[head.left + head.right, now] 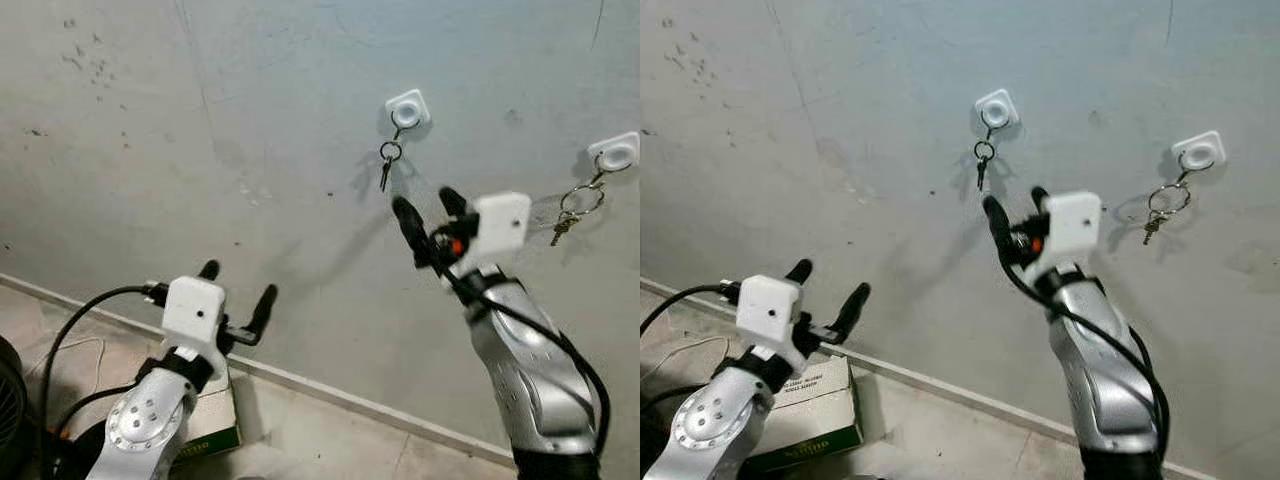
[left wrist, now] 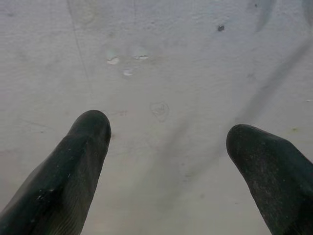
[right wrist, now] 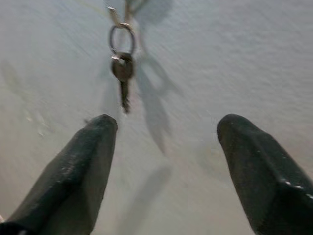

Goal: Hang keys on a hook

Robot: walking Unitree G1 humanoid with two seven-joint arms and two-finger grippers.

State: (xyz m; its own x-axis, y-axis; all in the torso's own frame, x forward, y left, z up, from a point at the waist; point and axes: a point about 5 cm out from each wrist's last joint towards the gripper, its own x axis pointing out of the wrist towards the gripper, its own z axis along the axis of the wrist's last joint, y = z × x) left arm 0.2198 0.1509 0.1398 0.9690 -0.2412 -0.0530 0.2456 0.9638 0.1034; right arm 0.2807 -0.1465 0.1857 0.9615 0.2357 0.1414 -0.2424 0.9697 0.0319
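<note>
A single key on a ring (image 1: 388, 164) hangs from a white square wall hook (image 1: 407, 108) on the grey wall. A second white hook (image 1: 614, 152) to the right carries another ring of keys (image 1: 572, 212). My right gripper (image 1: 428, 210) is raised just below the first hook, open, holding nothing, fingertips short of the wall. The right wrist view has the hanging key (image 3: 122, 73) just beyond its spread fingers (image 3: 78, 171). My left gripper (image 1: 238, 284) is lower and to the left, open and holding nothing, facing bare wall.
A baseboard (image 1: 330, 392) runs along the foot of the wall. A cardboard box (image 1: 805, 415) lies on the tiled floor under my left arm, with black cables (image 1: 70, 320) and a dark round object (image 1: 12, 400) at the far left.
</note>
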